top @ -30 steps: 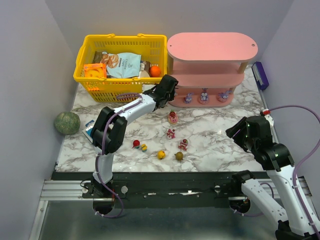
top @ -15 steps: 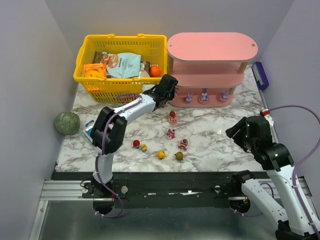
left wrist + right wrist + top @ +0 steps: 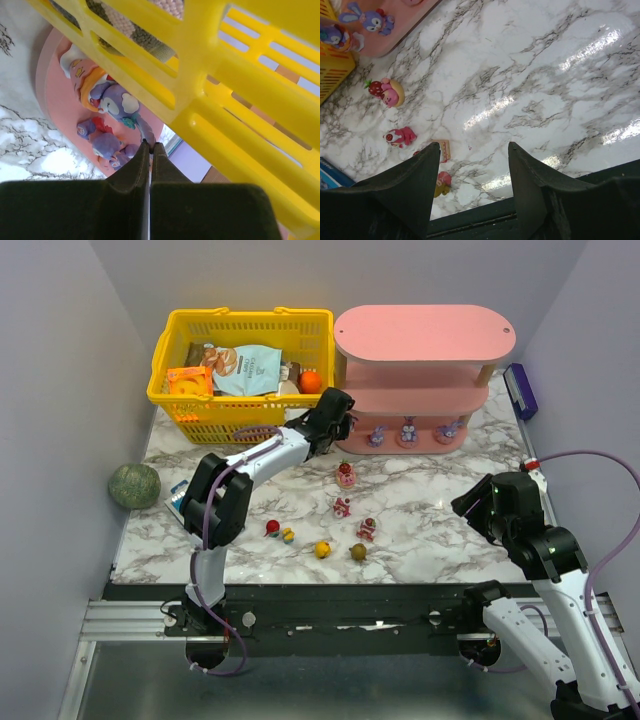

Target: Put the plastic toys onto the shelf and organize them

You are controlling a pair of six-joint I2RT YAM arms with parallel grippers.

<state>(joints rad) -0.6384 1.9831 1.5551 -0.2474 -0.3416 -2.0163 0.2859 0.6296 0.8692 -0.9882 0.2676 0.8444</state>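
The pink shelf (image 3: 425, 335) stands at the back right, with three purple bunnies (image 3: 408, 430) on its bottom board. My left gripper (image 3: 343, 415) is at that board's left end beside the basket. In the left wrist view its jaws (image 3: 150, 145) are shut with the tips pinching an ear of a purple bunny (image 3: 120, 107) that rests over the pink board (image 3: 55, 95). Several loose toys lie on the marble: strawberry-topped pink ones (image 3: 346, 475) and small round ones (image 3: 323, 550). My right gripper (image 3: 475, 145) is open and empty above the marble at the right.
A yellow basket (image 3: 240, 320) of snack packets with an orange ball (image 3: 310, 383) stands left of the shelf. A green speckled ball (image 3: 134, 485) lies off the table's left edge, and a blue packet (image 3: 178, 495) sits nearby. A purple box (image 3: 520, 390) is at the right wall.
The left gripper has closed at the shelf's left end. The right arm and the loose toys have not moved.
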